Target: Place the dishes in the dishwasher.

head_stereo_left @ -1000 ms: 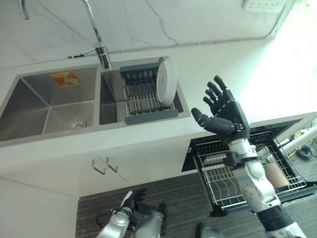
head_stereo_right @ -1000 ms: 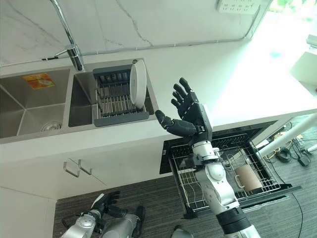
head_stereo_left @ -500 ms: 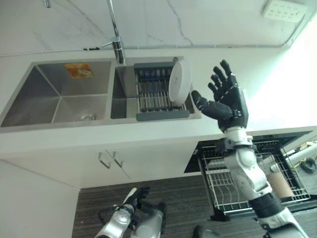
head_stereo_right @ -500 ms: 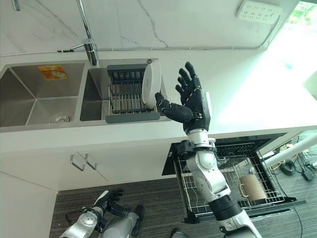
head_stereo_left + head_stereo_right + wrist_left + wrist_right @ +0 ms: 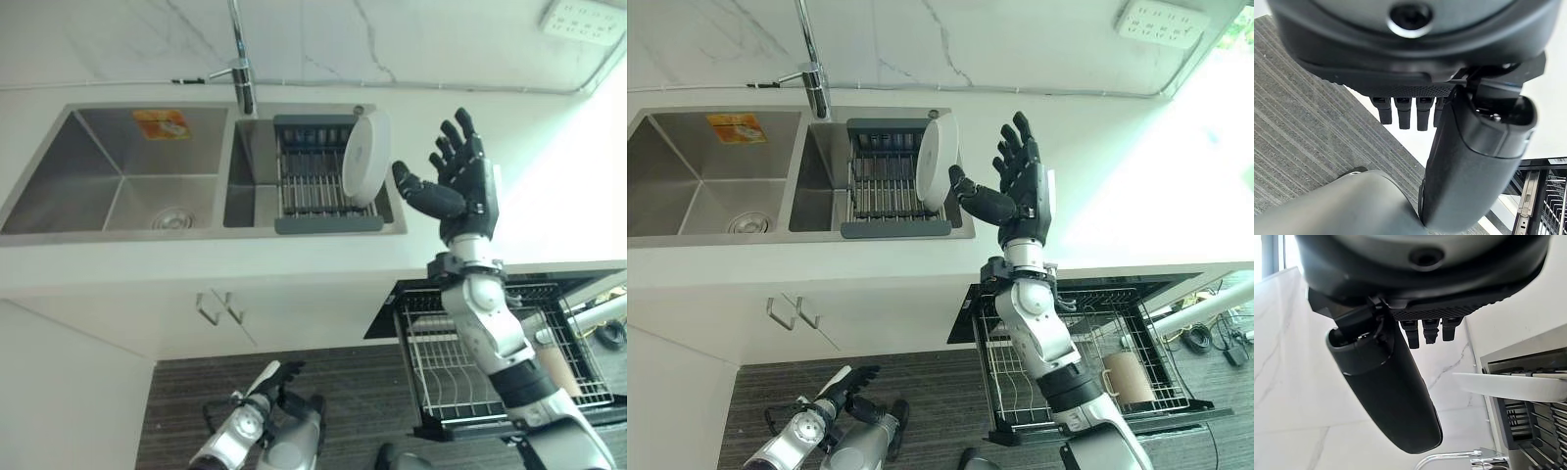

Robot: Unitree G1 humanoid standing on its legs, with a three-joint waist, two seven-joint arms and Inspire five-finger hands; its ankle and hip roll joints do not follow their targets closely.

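A white plate [image 5: 361,169] stands on edge at the right end of a grey dish rack [image 5: 318,186] set in the right basin of the sink. My right hand [image 5: 462,181] is raised just to the right of the plate, fingers spread and straight, thumb [image 5: 978,199] pointing at the plate's lower rim without clearly touching it. The right wrist view has the plate's rim [image 5: 1508,386] past the thumb. Below the counter the dishwasher's wire rack [image 5: 460,362] is pulled out. My left hand [image 5: 266,382] hangs low near the floor, fingers relaxed.
A double steel sink [image 5: 118,176] with a tall tap [image 5: 240,73] fills the counter's left. A brown cup [image 5: 1127,375] lies in the pulled-out rack. White cabinet doors with handles [image 5: 217,308] sit below the sink. A wall socket [image 5: 1161,22] is at the back right.
The camera has shifted. My right hand has risen and moved left, closing in on the plate in the rack; its fingers stay spread. The plate has not moved.
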